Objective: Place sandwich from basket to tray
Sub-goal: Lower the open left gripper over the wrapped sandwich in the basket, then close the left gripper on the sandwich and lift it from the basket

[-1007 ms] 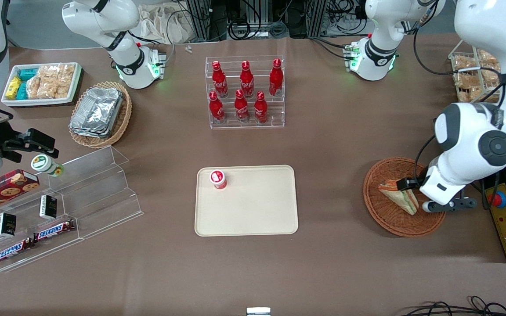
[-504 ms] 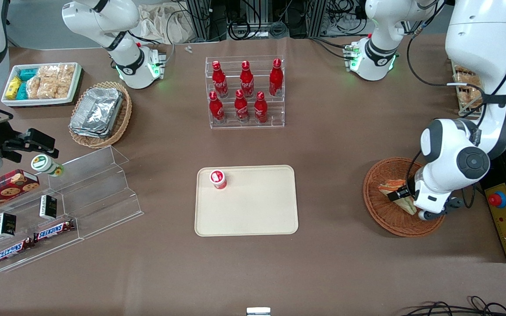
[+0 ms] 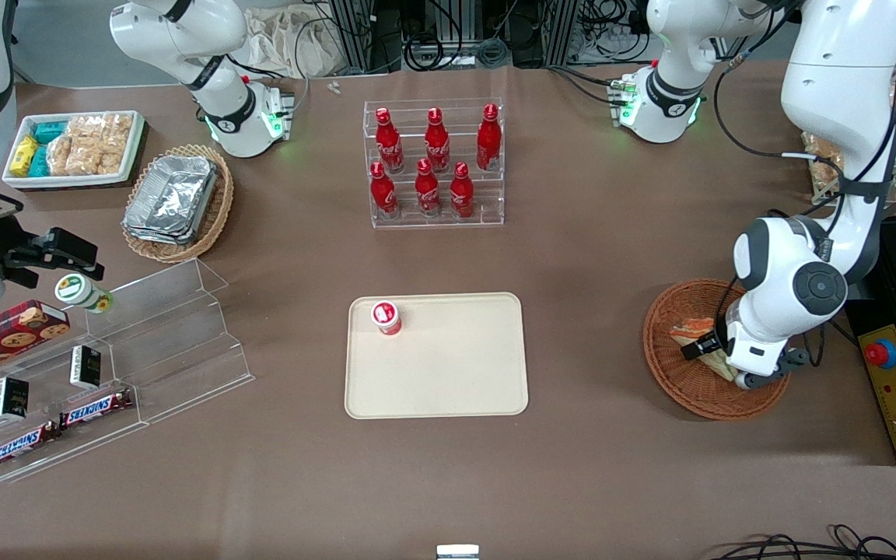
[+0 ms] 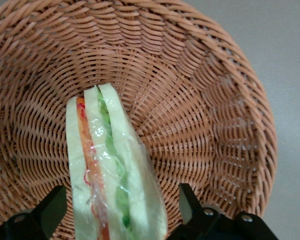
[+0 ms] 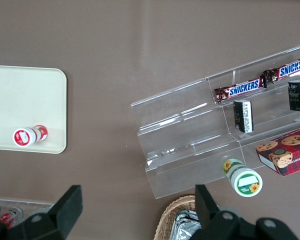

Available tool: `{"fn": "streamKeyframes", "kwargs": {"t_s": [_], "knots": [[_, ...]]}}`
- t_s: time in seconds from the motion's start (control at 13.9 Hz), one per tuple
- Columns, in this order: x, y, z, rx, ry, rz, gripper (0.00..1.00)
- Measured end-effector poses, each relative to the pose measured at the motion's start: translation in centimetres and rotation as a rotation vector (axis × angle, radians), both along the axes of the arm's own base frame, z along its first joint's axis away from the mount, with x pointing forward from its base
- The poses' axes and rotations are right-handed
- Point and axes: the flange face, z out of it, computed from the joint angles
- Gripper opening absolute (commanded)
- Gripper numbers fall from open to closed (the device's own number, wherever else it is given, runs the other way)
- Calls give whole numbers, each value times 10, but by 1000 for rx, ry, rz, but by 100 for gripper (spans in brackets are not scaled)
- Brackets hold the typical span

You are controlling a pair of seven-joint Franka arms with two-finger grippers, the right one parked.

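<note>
Pincer (image 4: 120, 210) spread wide, straddling sandwich (image 4: 112, 175), untouched, in basket (image 4: 200, 100)

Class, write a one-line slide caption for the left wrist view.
Open pincer straddles the wrapped sandwich lying in the round wicker basket, fingers on either side of it.

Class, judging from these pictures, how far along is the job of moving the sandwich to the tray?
Done: the gripper is down in the basket, open, its fingers either side of the sandwich. Left: closing on it, lifting it and carrying it to the tray, which holds only a small red-and-white container.
</note>
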Motion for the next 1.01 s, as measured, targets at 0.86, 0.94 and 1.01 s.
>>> {"fn": "streamKeyframes", "kwargs": {"t_s": [0.86,0.94,1.01], "knots": [[5,6,39,7,21,45,9],[6,5,57,10,42,47,9],[9,4,78,14,63,48,9]]}}
